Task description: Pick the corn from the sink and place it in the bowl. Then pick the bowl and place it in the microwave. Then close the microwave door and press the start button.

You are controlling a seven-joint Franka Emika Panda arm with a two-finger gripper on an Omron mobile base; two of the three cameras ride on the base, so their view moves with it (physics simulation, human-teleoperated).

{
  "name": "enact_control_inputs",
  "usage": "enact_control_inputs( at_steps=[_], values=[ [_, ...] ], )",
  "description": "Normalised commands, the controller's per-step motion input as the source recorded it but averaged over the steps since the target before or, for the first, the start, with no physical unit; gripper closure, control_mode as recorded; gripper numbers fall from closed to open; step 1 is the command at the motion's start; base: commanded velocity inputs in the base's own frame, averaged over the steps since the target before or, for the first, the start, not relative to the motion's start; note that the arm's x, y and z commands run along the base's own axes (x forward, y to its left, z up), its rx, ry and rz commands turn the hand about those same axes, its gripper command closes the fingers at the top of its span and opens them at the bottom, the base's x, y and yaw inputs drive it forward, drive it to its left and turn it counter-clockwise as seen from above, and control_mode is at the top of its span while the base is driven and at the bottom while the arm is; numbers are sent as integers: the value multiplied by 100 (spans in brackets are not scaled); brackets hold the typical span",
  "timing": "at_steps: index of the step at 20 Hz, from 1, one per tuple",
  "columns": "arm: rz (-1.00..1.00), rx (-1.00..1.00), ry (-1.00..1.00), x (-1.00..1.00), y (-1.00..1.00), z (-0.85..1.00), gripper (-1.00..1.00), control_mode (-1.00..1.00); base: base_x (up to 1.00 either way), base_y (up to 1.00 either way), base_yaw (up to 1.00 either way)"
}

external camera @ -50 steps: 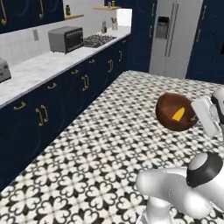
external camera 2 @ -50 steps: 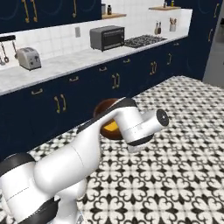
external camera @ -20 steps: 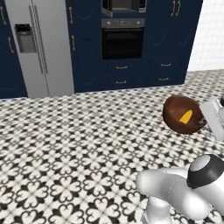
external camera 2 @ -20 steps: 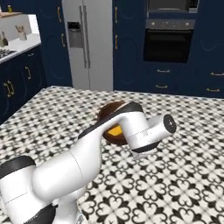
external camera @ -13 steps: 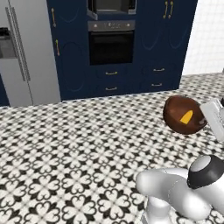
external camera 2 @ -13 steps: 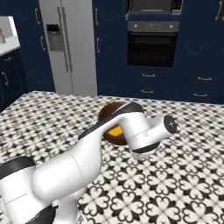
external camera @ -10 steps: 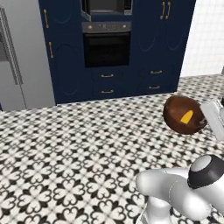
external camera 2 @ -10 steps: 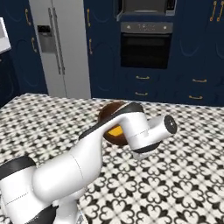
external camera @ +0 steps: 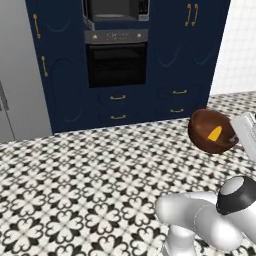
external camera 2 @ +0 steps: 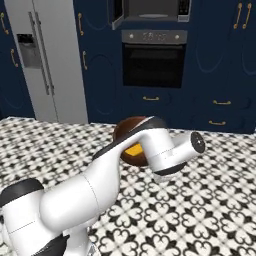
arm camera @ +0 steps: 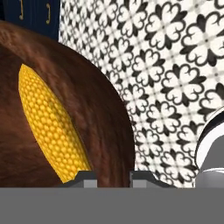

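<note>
The corn is lying inside the bowl, which is hanging above the floor, with the microwave sitting directly above the oven ahead.

Bowl: reddish-brown, wood-like grain, matt, faintly fibrous inside. Corn: bright yellow, pebbled kernel texture. Floor: smooth tile look, black-and-white floral pattern. Cabinets: navy, matt, brass-coloured handles. Oven: black glossy glass door, grey metal-look strip. Fridge: pale grey, satin. Arm: smooth white plastic-like shell, slight sheen.
</note>
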Motion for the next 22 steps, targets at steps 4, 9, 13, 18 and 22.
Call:
enact_control_inputs(
  at_steps=[4, 9, 13, 18, 22],
  values=[
    [0, 0, 0, 0, 0, 0, 100, 100, 100, 0, 0],
    [0, 0, 0, 0, 0, 0, 100, 100, 100, 0, 3],
    [0, 0, 0, 0, 0, 0, 100, 100, 100, 0, 6],
    [0, 0, 0, 0, 0, 0, 100, 100, 100, 13, 13],
    [0, 0, 0, 0, 0, 0, 100, 100, 100, 0, 14]
  ],
)
